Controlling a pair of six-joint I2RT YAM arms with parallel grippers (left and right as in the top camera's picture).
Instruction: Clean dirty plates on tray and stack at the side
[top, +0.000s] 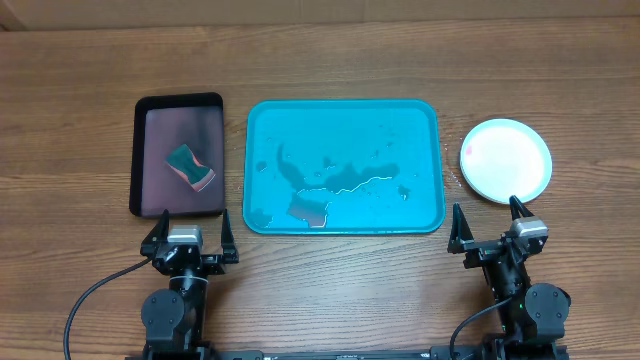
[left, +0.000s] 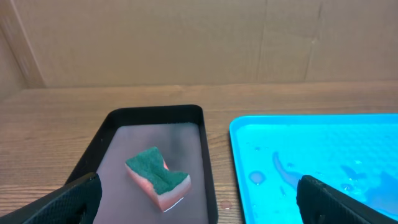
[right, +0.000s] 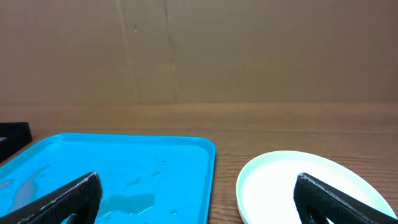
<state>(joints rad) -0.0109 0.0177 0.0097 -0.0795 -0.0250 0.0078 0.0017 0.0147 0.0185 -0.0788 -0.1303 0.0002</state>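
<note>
Wood table (top: 330, 60): black tray (top: 170, 125) L, turquoise tray (top: 340, 130) mid, white plate (top: 506, 160) R.

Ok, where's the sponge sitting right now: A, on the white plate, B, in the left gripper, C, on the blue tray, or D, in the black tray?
D: the sponge lies inside the black tray, left of the wet blue tray.

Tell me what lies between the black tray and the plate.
The blue tray, wet with puddles, lies between the black tray and the plate; the overhead view shows it.
</note>
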